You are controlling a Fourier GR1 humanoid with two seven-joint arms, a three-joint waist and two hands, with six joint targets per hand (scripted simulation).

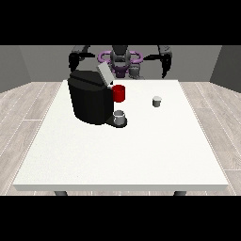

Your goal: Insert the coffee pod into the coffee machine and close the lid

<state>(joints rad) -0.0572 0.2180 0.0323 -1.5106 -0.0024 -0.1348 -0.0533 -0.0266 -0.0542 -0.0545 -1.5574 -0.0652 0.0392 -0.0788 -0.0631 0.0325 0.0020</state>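
The black coffee machine (pixel 91 100) stands on the left half of the white table (pixel 141 150), with its grey lid (pixel 104 73) tilted up and open. A small grey cup (pixel 120 117) sits on the machine's base under the spout. The coffee pod (pixel 156 101), small and pale grey, stands alone on the table to the right of the machine. Both hands are far back near the table's rear edge. The hand at the view's left (pixel 72 65) is just behind the machine's top, and the hand at the view's right (pixel 164 69) hangs well behind the pod. Neither touches anything.
A red mug (pixel 119 93) stands to the right of the machine, behind its base, between it and the pod. The robot's torso (pixel 121 61) is behind the rear edge. Bare table surface stretches from the pod towards the camera.
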